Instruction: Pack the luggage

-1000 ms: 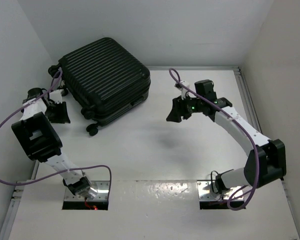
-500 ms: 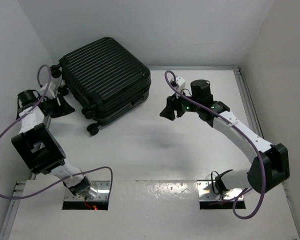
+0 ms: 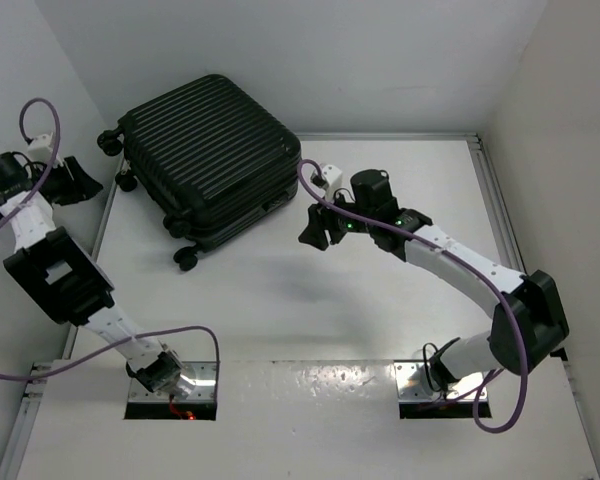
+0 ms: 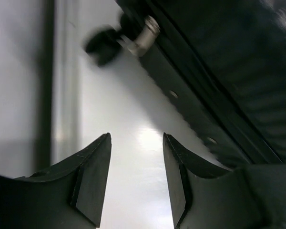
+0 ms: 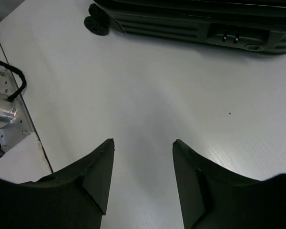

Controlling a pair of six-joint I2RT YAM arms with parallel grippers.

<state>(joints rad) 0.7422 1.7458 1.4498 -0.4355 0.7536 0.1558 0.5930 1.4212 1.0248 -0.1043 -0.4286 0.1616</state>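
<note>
Large black ribbed hard-shell suitcase [image 3: 212, 160] lies flat and shut at the far left of the white table [image 3: 380, 300], skewed to its edges. Its end with the small black wheel [image 4: 101, 45] faces the left gripper [image 3: 75, 180]; its side with the recessed lock [image 5: 229, 38] faces the right gripper [image 3: 318, 228]. Both grippers are released, with nothing between the fingers. The right one is nearer, just off the lock side, so opening likely starts there.

Black ribbed luggage [image 3: 212, 155] — white table [image 3: 310, 310].
</note>
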